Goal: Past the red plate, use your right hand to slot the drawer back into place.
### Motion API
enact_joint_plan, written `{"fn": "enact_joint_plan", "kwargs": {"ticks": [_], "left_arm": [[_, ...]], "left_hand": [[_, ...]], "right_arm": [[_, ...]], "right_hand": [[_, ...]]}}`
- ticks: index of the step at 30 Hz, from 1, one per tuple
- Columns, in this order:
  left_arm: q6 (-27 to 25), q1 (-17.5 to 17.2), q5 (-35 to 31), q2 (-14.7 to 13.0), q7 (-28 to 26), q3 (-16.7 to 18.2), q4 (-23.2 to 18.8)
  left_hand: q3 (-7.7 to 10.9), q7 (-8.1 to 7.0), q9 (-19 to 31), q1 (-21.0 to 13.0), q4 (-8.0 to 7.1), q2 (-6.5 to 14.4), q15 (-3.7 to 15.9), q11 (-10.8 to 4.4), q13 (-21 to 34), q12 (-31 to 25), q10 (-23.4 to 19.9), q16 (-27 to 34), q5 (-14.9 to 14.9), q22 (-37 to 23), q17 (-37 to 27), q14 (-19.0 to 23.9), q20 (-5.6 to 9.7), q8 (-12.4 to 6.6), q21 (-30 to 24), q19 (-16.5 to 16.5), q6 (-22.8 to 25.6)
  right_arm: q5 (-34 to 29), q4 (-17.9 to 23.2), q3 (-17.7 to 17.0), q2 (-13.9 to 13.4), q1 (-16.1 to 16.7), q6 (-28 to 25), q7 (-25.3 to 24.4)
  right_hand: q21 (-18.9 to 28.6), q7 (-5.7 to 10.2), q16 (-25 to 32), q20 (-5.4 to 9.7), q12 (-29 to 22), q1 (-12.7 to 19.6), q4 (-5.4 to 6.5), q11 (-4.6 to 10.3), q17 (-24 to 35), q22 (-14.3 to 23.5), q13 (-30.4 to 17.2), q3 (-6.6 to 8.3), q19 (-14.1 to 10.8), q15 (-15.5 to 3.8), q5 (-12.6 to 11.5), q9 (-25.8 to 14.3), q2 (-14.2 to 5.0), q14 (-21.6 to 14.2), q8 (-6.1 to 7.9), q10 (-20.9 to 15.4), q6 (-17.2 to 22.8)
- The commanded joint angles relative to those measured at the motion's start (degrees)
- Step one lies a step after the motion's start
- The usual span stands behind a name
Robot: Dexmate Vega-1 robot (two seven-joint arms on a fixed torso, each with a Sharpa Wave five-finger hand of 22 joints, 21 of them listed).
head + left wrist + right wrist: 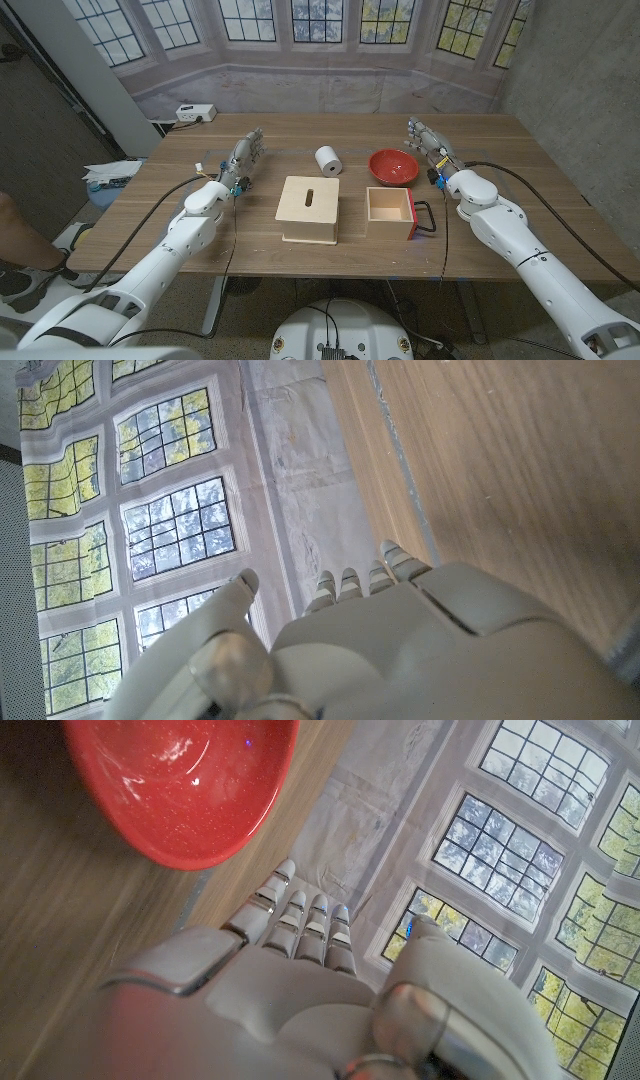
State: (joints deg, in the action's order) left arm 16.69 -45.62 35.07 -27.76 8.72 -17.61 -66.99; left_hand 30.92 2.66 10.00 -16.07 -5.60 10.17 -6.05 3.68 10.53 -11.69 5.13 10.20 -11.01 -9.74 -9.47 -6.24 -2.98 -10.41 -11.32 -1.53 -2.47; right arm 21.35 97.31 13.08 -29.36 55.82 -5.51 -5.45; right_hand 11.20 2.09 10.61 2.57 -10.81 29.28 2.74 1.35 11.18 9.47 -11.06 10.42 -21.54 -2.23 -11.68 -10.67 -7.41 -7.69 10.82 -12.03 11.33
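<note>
The wooden table [520, 215] carries every item; positions below are referenced to the red plate [393, 166]. My right arm [520, 250] enters from the near corner on the plate's right side, and my left arm [170, 250] enters from the opposite near corner, well apart from the plate. A pale wooden box [309, 208] with a slot in its top stands nearer to me than the plate and to its left. The drawer [390, 213], an open-topped wooden tray with a red side and a black handle loop, sits just in front of the plate on my side, beside the box but apart from it. The plate is bowl-shaped, and the right wrist view shows its glossy red rim [180, 790] close to my fingertips. A white roll [327, 160] lies left of the plate. My right hand [428, 140] hovers above the table just right of the plate, fingers extended side by side, holding nothing. My left hand [244, 158] hovers above the table far left of the plate, fingers extended together, holding nothing.
</note>
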Motion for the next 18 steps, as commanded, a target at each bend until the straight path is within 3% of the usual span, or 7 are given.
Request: {"fn": "enact_joint_plan", "kwargs": {"ticks": [1, 10, 13, 18], "left_arm": [[1.4, -1.84, -0.05, -0.11, -2.12, 1.22, -1.64], [1.44, -3.91, -0.41, -0.85, -4.11, 1.41, -4.41], [1.35, -4.22, -0.33, -0.88, -4.45, 1.42, -4.6], [1.3, -4.59, -0.38, -1.0, -4.92, 1.37, -4.94]], "left_hand": [[0.36, 0.06, 0.17, -0.74, 0.16, -0.1, -0.18, 0.62, 0.16, -0.2, 0.01, 0.04, 0.05, -0.12, -0.17, -0.02, -0.28, -0.19, -0.04, -0.38, -0.4], [0.61, 0.03, 0.18, -0.94, 0.43, -0.15, -0.13, 0.53, 0.17, -0.26, -0.23, 0.08, 0.14, -0.13, -0.17, 0.23, -0.29, -0.28, -0.04, -0.53, -0.11], [0.71, 0.05, 0.18, -1.01, 0.52, -0.17, -0.16, 0.54, 0.17, -0.27, -0.3, 0.08, 0.18, -0.13, -0.17, 0.29, -0.3, -0.31, -0.06, -0.61, 0.02], [0.85, -0.05, 0.19, -1.1, 0.65, -0.19, -0.1, 0.48, 0.17, -0.27, -0.39, 0.07, 0.23, -0.14, -0.17, 0.36, -0.3, -0.29, -0.05, -0.67, 0.03]], "right_arm": [[-1.82, 6.17, -1.4, -0.49, 0.59, -8.28, 0.31], [-3.55, 10.83, -2.68, -0.46, 2.02, -14.64, 0.43], [-4.49, 12.69, -3.2, -0.29, 2.58, -17.01, 0.03], [-6.1, 14.95, -3.65, -0.07, 2.92, -20.36, 0.24]], "right_hand": [[-0.12, -0.43, 0.26, 1.06, -0.4, 1.28, -0.96, -0.6, -0.12, 0.25, -0.09, 0.5, -0.03, -1.39, 0.01, -0.11, -0.03, 0.04, 0.31, -0.19, 0.11], [-0.18, -0.26, 0.57, 1.42, -0.48, 2.12, -2.15, -0.37, -0.1, 0.25, -0.11, 0.92, -0.01, -1.65, 0.32, -0.12, -0.3, -0.05, 0.46, -0.41, 0.54], [0.04, -0.61, 0.71, 1.04, -0.62, 4.08, -3.96, -0.61, -0.33, 0.23, -0.1, 1.71, -0.76, -1.33, 0.44, -0.11, -0.25, -0.55, 0.58, -0.88, 0.98], [0.07, -0.82, 0.78, 0.84, -0.66, 5.75, -5.56, -0.96, -0.45, 0.2, -0.09, 2.27, -1.17, -1.18, 0.6, -0.11, -0.02, -0.92, 0.64, -1.17, 1.28]]}}
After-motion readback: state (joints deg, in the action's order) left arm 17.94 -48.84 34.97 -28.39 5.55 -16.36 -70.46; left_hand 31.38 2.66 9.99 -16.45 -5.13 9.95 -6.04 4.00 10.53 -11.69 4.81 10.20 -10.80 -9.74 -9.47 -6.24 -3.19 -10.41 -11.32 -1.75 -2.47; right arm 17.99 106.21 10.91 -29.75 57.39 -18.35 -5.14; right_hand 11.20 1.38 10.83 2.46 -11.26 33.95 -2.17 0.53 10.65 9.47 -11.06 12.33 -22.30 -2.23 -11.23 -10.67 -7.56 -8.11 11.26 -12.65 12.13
